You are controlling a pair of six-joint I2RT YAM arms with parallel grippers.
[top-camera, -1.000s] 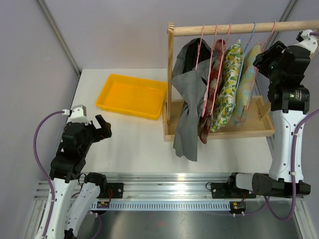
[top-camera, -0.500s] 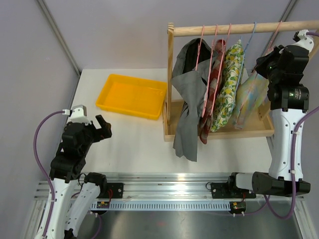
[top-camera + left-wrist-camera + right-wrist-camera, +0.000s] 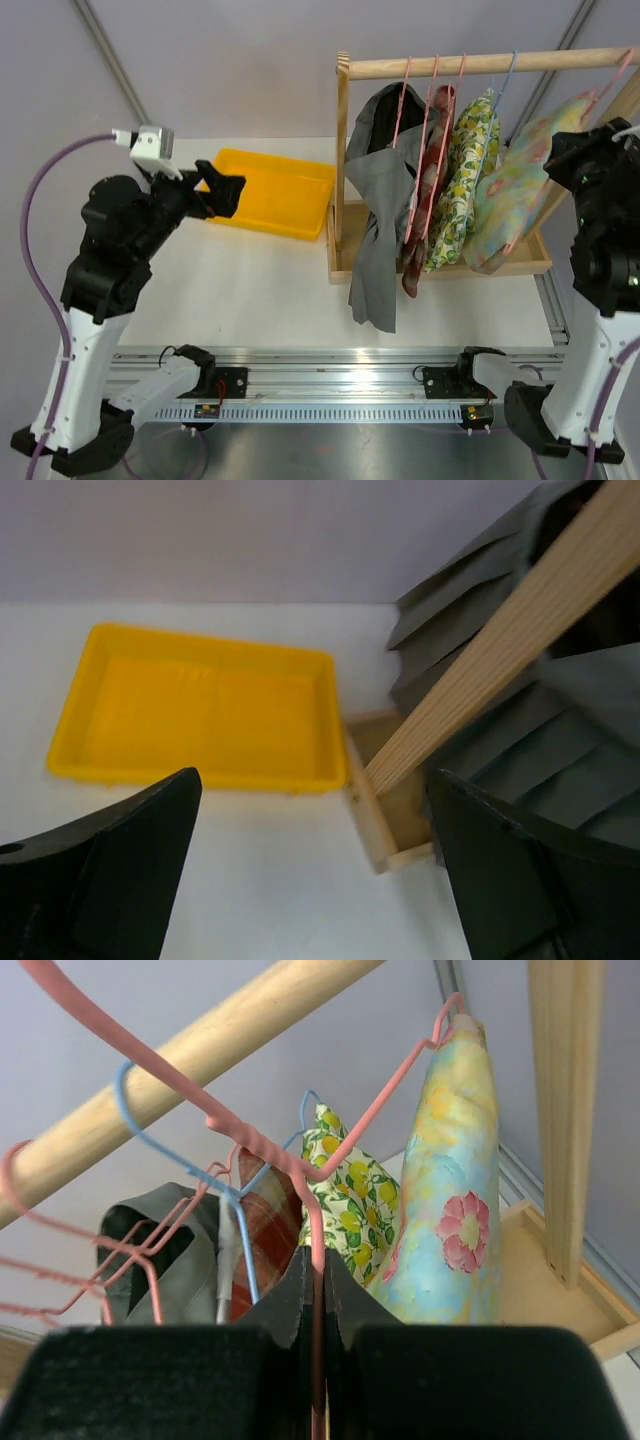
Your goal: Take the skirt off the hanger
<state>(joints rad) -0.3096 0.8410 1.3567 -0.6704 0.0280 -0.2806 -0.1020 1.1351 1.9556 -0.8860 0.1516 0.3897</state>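
The pastel floral skirt (image 3: 515,185) hangs on a pink wire hanger (image 3: 318,1210) at the right end of the wooden rail (image 3: 480,62). It slants leftward so its hem lies over the rack's base (image 3: 535,268), just beside a lemon-print garment (image 3: 462,170) — further left hang a red plaid piece (image 3: 428,170) and a grey garment (image 3: 375,210). The right gripper (image 3: 318,1285) is pinched tight on the hanger's wire, while the left gripper (image 3: 312,820) — jaws spread wide, holding nothing — hovers by the yellow tray (image 3: 262,190) at the table's (image 3: 260,290) far left.
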